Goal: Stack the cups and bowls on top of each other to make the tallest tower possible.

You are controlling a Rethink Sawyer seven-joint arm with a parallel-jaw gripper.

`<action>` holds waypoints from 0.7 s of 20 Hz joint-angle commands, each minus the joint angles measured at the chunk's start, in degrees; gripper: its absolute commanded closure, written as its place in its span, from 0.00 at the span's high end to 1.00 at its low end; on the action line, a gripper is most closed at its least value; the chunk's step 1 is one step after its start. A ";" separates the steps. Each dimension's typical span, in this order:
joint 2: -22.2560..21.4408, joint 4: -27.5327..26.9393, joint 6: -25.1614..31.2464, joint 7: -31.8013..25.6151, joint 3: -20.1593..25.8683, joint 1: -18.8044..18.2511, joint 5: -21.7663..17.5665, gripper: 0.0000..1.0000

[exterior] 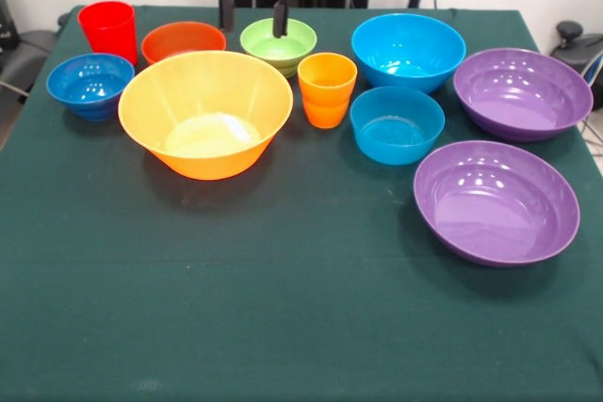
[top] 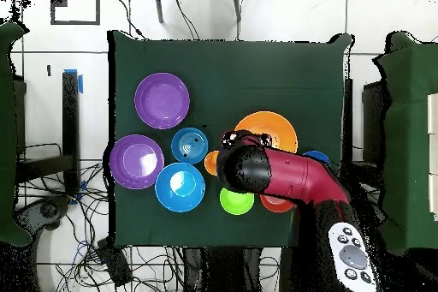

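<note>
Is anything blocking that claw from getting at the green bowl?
Nothing visible does. The claw hangs open high above the big yellow bowl's edge, with no other dish between it and the green bowl.

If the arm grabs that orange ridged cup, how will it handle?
The orange cup looks like glossy plastic, so probably light and somewhat slippery. It stands taller than wide, so a sideways nudge may tip it. The stepped ridge might aid grip.

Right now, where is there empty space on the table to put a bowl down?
The wide green cloth in front of the big yellow bowl and left of the nearer purple bowl is bare. Behind that it is crowded: bowls and cups sit close together, and the gripper hangs over the big yellow bowl's edge.
</note>
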 commanded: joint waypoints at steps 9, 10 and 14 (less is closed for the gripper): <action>0.61 1.65 2.69 11.03 1.45 3.55 5.95 1.00; 0.84 1.63 2.44 10.87 1.56 3.49 6.23 1.00; 2.84 0.42 1.02 10.28 1.40 3.35 6.29 1.00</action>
